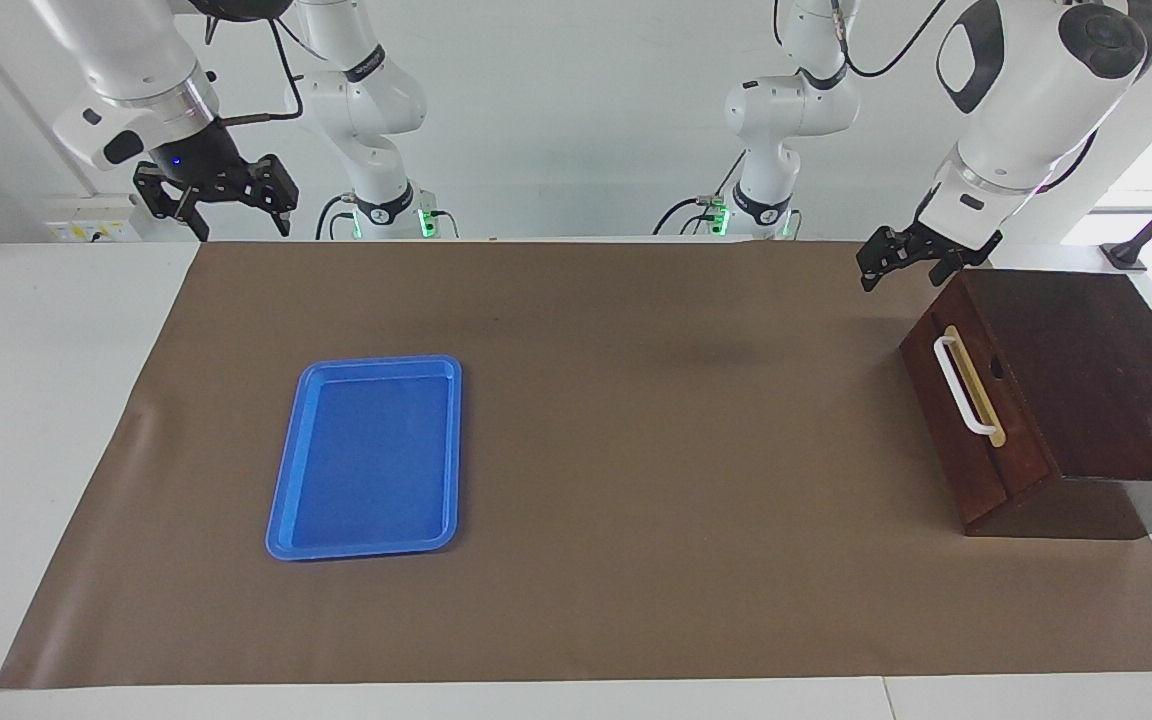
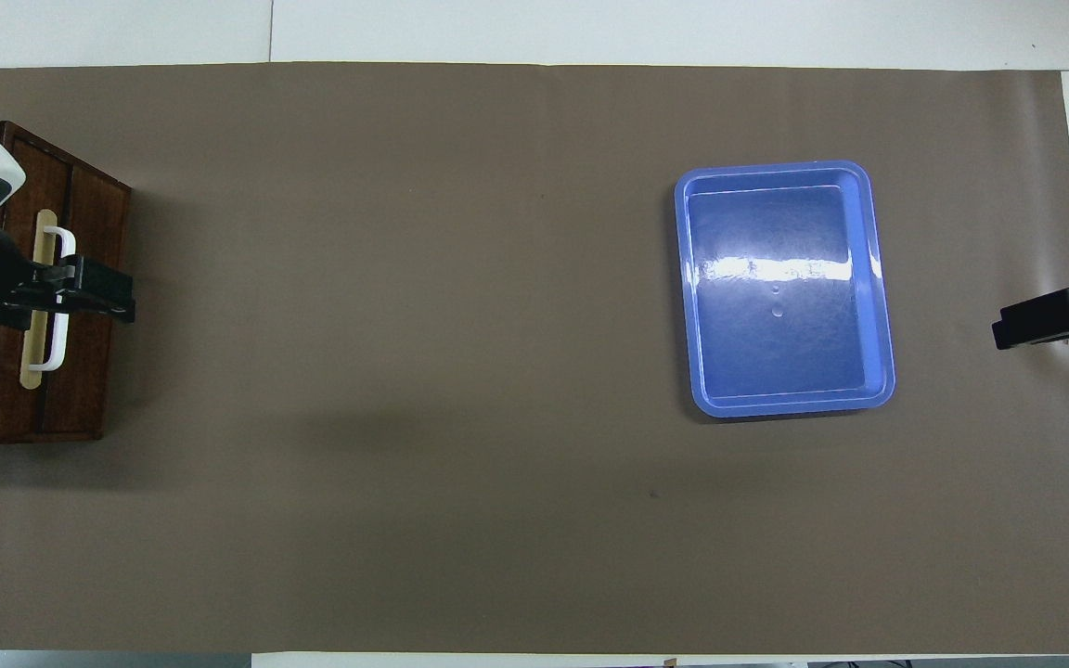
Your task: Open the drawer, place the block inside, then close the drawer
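No text, label, brand, number or sign can be read on anything in either view (the dark bands on the arm joints at the robots' end of the table carry small markings, but they are too small to make out).
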You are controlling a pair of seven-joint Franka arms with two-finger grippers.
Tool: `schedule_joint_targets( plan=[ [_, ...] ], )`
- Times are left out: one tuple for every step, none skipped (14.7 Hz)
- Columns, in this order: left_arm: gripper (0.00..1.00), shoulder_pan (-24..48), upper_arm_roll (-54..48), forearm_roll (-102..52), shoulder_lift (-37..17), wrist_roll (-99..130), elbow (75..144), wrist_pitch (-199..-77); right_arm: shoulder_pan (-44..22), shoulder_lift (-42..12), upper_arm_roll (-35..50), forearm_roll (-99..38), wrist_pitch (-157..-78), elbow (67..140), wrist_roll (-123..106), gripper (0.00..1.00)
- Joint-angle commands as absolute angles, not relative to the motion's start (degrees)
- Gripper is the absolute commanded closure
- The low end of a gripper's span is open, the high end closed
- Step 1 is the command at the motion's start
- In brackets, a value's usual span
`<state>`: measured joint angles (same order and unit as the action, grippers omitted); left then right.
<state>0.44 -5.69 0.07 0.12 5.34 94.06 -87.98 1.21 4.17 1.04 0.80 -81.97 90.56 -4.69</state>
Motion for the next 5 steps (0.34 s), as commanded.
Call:
schedule_joint_targets(
  plan=[
    [0.00, 0.5, -5.4, 1.0, 0.1, 4.4, 92.6, -87.2, 1.8, 5.1, 1.5, -0.4, -82.7, 91.2, -4.1, 0.00],
    [0.00, 0.4, -5.4, 0.6, 0.1, 4.7, 92.5, -87.4, 1.8, 5.1, 1.5, -0.4, -82.6, 91.2, -4.1, 0.00],
    [0.00, 0.3, -5.4, 0.4, 0.1, 4.7, 92.5, -87.5, 1.8, 5.1, 1.5, -0.4, -82.6, 91.3, -4.1, 0.00],
    [0.00, 0.3, -5.4, 0.3, 0.0, 4.7, 92.4, -87.5, 2.0, 5.1, 1.5, -0.4, -82.6, 91.3, -4.1, 0.00],
    [0.00, 0.3, -5.4, 0.4, 0.0, 4.8, 92.3, -87.5, 2.2, 5.1, 1.5, -0.4, -82.5, 91.3, -4.1, 0.00]
  ],
)
